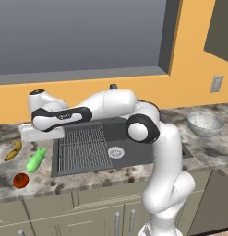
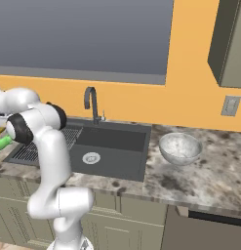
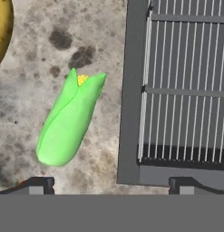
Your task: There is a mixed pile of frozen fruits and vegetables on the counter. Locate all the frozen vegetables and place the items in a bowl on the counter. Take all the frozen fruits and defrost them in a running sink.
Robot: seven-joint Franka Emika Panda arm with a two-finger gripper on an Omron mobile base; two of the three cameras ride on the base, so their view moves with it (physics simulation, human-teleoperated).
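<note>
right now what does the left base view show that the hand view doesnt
Left base view alone: the red tomato, the glass bowl right of the sink, the round drain and the arm reaching left over the counter. Hand view alone: yellow kernels at the tip of the green vegetable, which make it an ear of corn, and the open gripper. Both: corn, banana, ribbed rack, speckled counter.
</note>
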